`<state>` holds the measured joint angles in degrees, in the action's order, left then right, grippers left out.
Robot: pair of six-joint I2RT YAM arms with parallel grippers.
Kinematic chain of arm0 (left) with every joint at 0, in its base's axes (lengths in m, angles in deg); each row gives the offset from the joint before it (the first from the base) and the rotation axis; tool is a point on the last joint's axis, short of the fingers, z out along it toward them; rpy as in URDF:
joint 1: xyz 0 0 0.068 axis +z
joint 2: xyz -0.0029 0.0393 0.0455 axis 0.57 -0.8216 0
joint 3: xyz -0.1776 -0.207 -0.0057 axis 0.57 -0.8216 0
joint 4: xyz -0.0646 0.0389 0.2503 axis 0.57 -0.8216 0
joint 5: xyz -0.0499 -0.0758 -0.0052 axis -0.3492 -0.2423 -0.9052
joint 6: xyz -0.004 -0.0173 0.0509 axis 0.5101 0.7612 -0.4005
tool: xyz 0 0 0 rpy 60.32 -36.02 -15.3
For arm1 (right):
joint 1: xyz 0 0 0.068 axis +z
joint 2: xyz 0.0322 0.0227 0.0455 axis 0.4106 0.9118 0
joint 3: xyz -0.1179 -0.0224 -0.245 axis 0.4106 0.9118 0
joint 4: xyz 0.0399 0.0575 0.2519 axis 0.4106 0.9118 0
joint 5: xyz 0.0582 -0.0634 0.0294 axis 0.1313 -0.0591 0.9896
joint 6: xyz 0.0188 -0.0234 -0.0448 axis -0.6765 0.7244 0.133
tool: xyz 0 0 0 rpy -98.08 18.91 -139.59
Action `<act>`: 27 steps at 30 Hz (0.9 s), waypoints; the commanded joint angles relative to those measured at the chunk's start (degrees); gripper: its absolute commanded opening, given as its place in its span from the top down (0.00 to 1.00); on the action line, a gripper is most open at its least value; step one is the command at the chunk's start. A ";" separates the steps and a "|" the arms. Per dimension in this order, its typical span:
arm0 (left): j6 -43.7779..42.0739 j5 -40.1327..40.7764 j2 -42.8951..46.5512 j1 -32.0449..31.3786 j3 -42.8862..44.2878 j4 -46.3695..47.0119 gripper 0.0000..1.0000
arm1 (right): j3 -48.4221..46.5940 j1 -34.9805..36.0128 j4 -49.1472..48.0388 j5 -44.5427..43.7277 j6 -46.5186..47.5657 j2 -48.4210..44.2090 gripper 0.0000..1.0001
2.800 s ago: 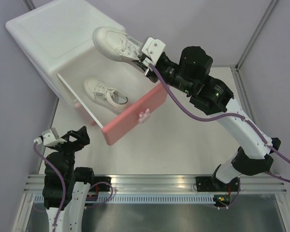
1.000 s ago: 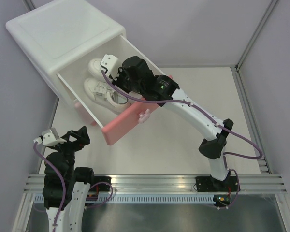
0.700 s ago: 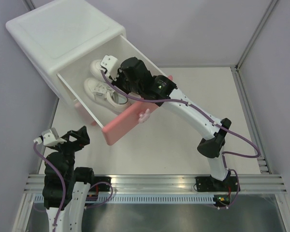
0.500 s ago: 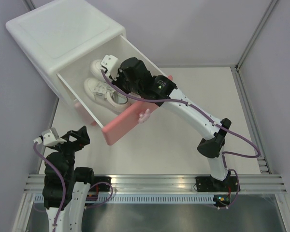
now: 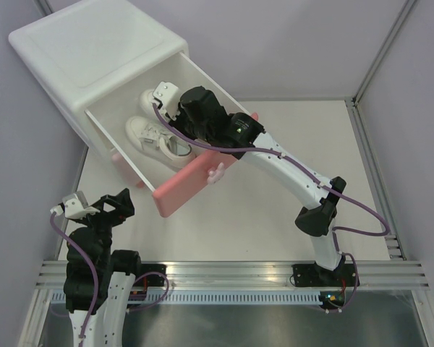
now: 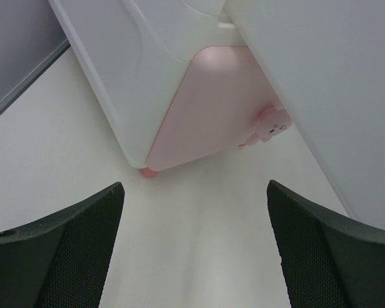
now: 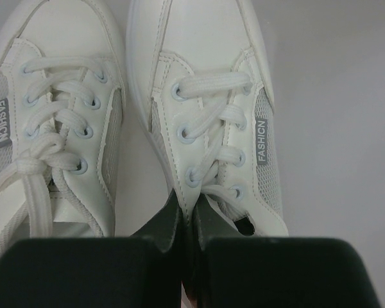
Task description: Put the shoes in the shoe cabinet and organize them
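The white shoe cabinet (image 5: 94,50) stands at the far left with its upper drawer pulled out, its darker pink front (image 5: 199,173) toward me. Two white sneakers lie side by side in the drawer. The near one (image 5: 155,141) lies free. The far one (image 5: 149,99) is partly hidden by my right arm. My right gripper (image 5: 175,116) reaches into the drawer and is shut on the far sneaker's (image 7: 205,96) lace-side edge, jaws (image 7: 191,215) pinching it beside the other sneaker (image 7: 51,115). My left gripper (image 5: 94,206) is open and empty, low at the near left. No other sneakers show.
In the left wrist view the cabinet's pale pink lower drawer front (image 6: 212,109) is closed, with its bunny knob (image 6: 269,125) and a pink foot (image 6: 147,172) on the white table. Grey walls close in on the left and right. A metal rail (image 5: 231,271) runs along the near edge.
My right gripper has brought the sneaker from above the cabinet down into the open drawer, beside the first one; in the last second it shifted only slightly. The left arm has not moved.
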<state>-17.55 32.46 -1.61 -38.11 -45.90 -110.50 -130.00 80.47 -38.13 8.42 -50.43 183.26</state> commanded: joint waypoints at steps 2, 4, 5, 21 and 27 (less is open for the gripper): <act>-1.89 -1.04 2.23 0.28 -0.46 1.83 0.06 | -1.39 -0.24 -4.11 -2.70 -0.34 -2.54 1.00; -1.89 -1.04 2.32 0.37 -0.46 1.83 0.06 | -1.30 -0.24 -4.11 -2.53 -0.16 -2.63 0.99; -1.89 -1.04 2.23 0.37 -0.46 1.74 0.06 | -1.30 -0.24 -4.20 -2.52 -0.16 -2.46 0.99; -1.97 -1.04 2.40 0.54 -0.54 1.83 0.06 | -0.86 -0.24 -4.28 -4.37 0.10 -1.93 1.00; -1.89 -1.04 2.40 0.54 -0.54 1.83 0.06 | -0.33 -0.24 -4.46 -3.49 0.19 -1.66 0.99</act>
<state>-17.55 32.46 -1.61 -37.82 -45.92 -110.50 -129.93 80.49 -38.08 7.15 -50.47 183.26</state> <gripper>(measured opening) 0.939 0.037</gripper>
